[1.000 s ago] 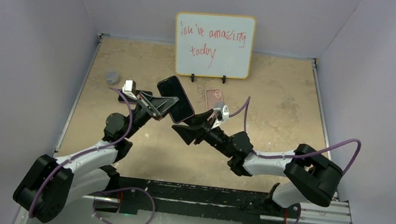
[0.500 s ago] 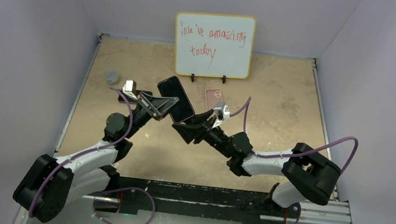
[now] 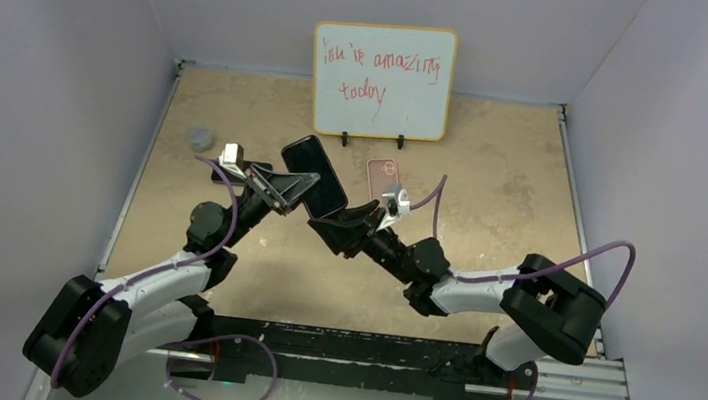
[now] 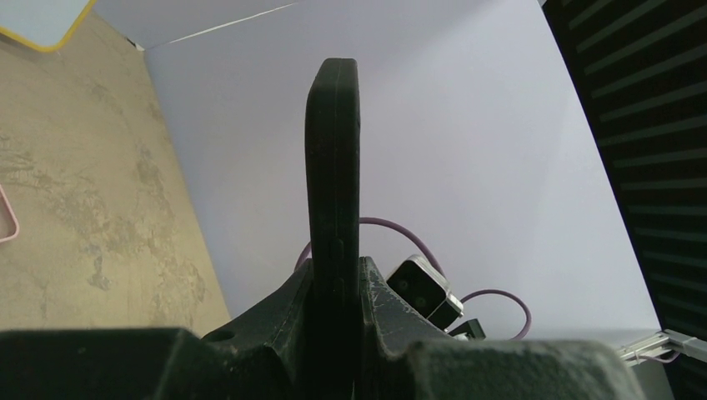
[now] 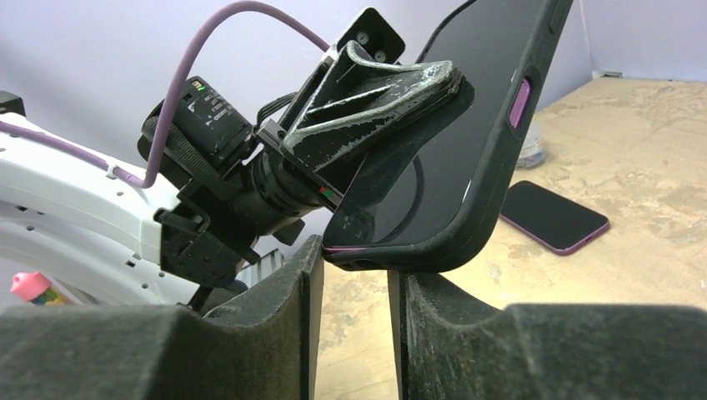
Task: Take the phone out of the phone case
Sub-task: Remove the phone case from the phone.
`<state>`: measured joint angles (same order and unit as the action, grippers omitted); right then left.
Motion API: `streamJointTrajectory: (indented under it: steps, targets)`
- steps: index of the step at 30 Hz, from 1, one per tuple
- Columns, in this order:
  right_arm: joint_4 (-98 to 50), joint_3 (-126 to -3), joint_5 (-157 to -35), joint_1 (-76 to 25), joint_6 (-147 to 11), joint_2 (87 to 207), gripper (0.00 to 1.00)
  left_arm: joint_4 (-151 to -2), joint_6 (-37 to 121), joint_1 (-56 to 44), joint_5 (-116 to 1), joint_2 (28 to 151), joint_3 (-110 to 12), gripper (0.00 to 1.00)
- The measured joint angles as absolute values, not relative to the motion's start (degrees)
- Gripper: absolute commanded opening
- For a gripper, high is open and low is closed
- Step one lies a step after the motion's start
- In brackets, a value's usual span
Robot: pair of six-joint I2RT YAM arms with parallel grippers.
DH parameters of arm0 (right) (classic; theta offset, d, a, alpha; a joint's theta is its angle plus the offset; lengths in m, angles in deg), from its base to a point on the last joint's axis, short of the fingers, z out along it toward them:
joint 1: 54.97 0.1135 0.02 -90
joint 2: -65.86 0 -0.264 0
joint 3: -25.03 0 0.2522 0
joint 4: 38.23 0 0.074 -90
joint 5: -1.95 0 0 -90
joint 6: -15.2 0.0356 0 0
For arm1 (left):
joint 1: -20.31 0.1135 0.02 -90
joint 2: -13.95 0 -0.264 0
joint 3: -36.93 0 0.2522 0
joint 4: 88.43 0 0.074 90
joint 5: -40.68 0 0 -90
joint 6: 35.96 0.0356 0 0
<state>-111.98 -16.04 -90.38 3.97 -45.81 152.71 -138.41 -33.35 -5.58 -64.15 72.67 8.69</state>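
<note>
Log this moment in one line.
left gripper: shut on phone case, aloft | right gripper: jaws open at its bottom corner | phone: not yet out

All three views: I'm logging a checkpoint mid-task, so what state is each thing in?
phone case: held aloft on edge, dark screen showing inside it.
left gripper: shut on the phone case.
right gripper: jaws apart, just below the case's lower end.
second phone: lying flat on the table, screen dark.
whiteboard: upright, written on.
</note>
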Motion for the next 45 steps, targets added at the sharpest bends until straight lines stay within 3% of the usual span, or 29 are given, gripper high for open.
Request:
streamJointTrajectory:
  steps: [5,16,27,33,45]
  targets:
    - [-112.26,-16.0,-90.73,4.54,-45.98,152.64,0.12,-138.72,-33.46,-5.69,-63.71,72.65,8.69,0.0]
    - [-107.58,-15.34,-88.39,5.15,-48.8,149.93,0.06,-136.77,-33.22,-5.86,-62.97,71.78,8.69,0.0]
    - [-102.89,-13.55,-85.79,4.89,-48.91,146.67,0.38,-135.0,-30.75,-6.06,-63.56,70.73,8.69,0.0]
    - [-100.77,-8.15,-80.5,-0.38,-47.03,141.65,0.48,-135.0,-29.31,-6.74,-64.24,70.62,8.71,0.0]
    - [-101.33,-4.39,-82.49,-5.01,-39.91,134.98,0.64,-136.71,-28.7,-6.32,-60.0,70.6,10.5,0.0]
